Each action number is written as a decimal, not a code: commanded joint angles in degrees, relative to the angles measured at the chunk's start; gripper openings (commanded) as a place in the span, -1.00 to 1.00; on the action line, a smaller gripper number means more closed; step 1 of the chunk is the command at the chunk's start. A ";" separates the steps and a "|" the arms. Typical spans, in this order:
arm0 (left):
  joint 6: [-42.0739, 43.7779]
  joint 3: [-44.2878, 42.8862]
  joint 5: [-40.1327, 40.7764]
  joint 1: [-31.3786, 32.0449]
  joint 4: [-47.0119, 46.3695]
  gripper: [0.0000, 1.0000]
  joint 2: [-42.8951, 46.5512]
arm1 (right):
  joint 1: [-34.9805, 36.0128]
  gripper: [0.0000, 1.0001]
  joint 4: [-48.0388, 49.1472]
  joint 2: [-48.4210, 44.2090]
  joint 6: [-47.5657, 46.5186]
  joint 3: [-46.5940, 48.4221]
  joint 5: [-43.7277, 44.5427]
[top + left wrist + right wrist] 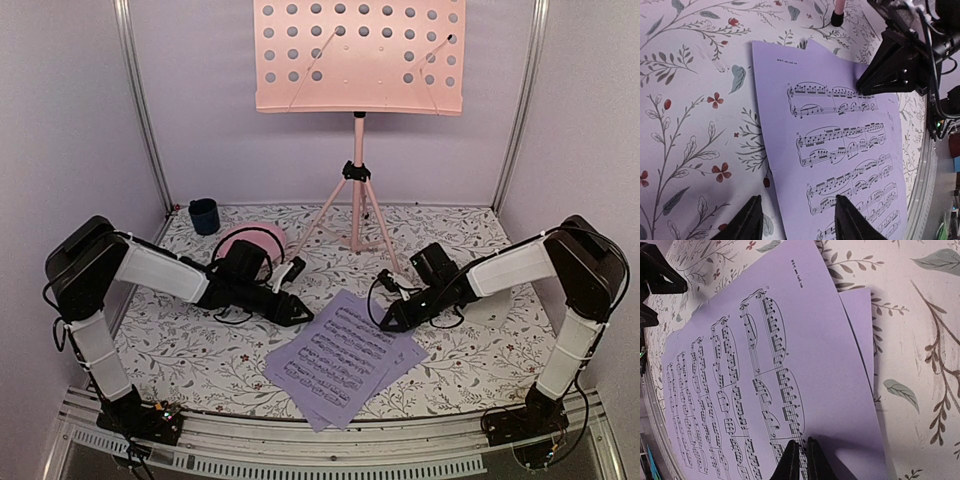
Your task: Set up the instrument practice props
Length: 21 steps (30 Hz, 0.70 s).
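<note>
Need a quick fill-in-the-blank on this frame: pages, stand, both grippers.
1. The lavender printed sheet music pages lie on the floral ___, not on the pink perforated music stand.
2. The right gripper is ___ on a page edge.
3. The left gripper is ___, its fingers straddling the pages' other edge.
Missing: table; shut; open.

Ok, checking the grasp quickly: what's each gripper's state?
Left gripper: open, holding nothing.
Right gripper: closed, apparently pinching the lavender printed sheet music page at its edge.
</note>
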State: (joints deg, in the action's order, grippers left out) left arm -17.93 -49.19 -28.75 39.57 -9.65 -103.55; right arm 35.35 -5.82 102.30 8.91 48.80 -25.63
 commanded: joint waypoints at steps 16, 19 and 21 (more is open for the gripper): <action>-7.25 -1.29 -8.24 -3.27 -5.77 -0.16 -8.55 | 0.53 -1.00 -2.96 7.28 -2.32 3.32 6.38; -8.51 -1.21 -9.90 -3.19 -7.67 -0.21 -8.58 | 0.57 -1.00 -2.95 7.62 -2.00 3.61 6.65; -8.93 -1.22 -9.77 -3.25 -8.63 -0.24 -8.58 | 0.52 -1.00 -2.96 7.86 -1.89 3.77 6.49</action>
State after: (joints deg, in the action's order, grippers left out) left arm -24.91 -50.11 -36.36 36.73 -15.35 -111.00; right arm 35.62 -4.82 106.37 6.72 53.25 -24.29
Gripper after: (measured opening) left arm 0.394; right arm 0.006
